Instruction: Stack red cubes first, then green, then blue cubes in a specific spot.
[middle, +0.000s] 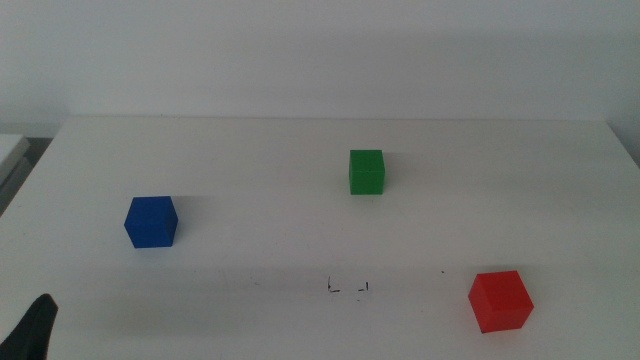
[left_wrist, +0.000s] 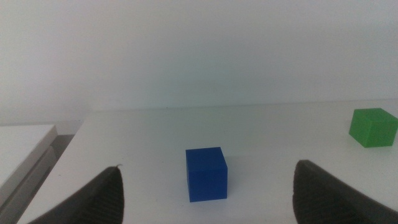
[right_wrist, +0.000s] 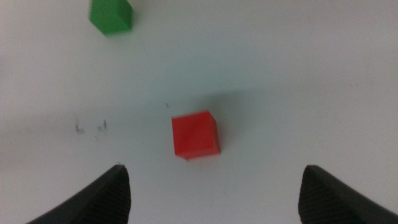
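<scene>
Middle view shows nothing stacked yet: the red cube (middle: 500, 300) sits near the right front, well apart from the pen marks (middle: 349, 288), with the green cube (middle: 366, 171) farther back, the blue cube (middle: 151, 221) at left, and only a dark tip of the left gripper (middle: 32, 328) at the bottom corner. Left wrist view has that gripper's jaws spread wide, the blue cube beyond them. Right wrist view puts the right gripper (right_wrist: 214, 193), jaws wide, above the red cube, so the first pick seems in hand; next it must descend to straddle the cube and close.
</scene>
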